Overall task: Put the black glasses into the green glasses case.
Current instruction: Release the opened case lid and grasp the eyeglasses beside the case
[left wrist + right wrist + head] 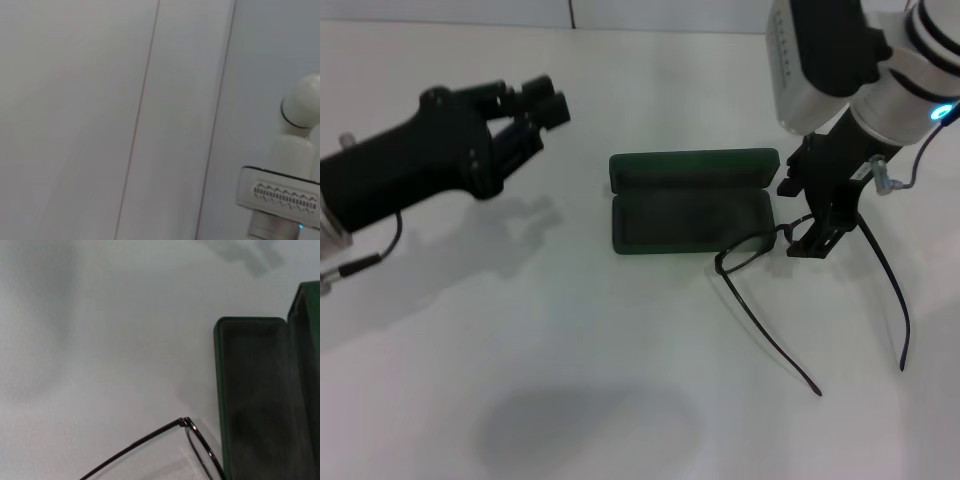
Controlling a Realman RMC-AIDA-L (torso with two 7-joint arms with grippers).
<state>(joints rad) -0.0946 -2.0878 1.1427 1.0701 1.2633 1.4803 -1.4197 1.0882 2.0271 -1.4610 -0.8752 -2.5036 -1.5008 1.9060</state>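
Dark green and matte, the green glasses case (692, 200) lies open near the middle of the white bench (570, 360), its lid folded back toward the far edge and its dark tray facing up. The black glasses (760, 250) sit just beside the tray's right end, toward the right edge of the bench: thin black frame, rounded clear lenses, both slim temple arms spread and trailing toward the near edge.

We judge the step in hand to be the grasp and transfer of the frame. The right end effector (820, 235) is above the frame's front; its fingers are partly open over the black glasses near the bridge, not closed on them.

To do this step well, we:
- grip the rigid frame front, not a lens or a thin temple arm, which would likely flex;
- lift enough for the trailing arms to pass over the hard rim of the tray;
- align the frame with the tray's long axis before lowering, since the open arms reach well beyond the tray.

The left end effector (525, 110) hangs idle toward the far-left corner, fingers slightly apart and holding nothing.
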